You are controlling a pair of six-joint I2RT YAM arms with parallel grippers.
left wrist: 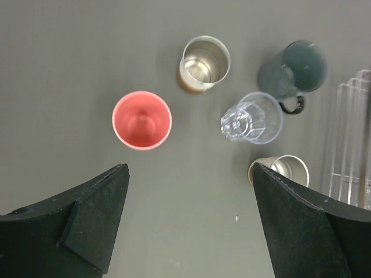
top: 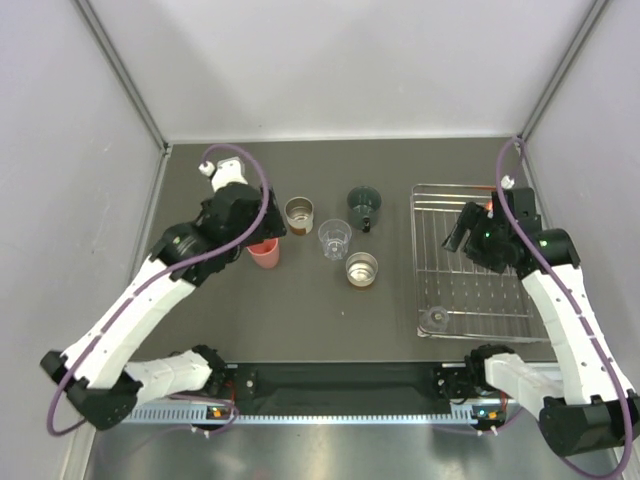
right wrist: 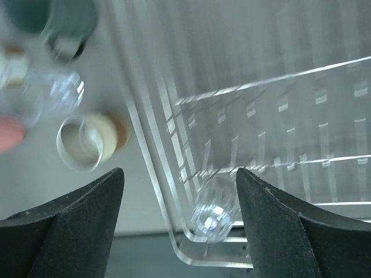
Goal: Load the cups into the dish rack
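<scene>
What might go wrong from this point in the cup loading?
1. The left gripper, open above the pink cup, does not look centred on it; descending could clip the rim and tip it.
2. The clear table cup stands very near the dark green cup and a steel cup, so a finger could knock a neighbour.
3. The right gripper, open over the dish rack, might bump the racked clear cup at the near corner.

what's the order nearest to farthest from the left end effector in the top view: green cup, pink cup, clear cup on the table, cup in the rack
1. pink cup, partly under the left end effector
2. clear cup, to its right
3. green cup, farther back and right
4. racked cup, far right, near corner of the rack
</scene>
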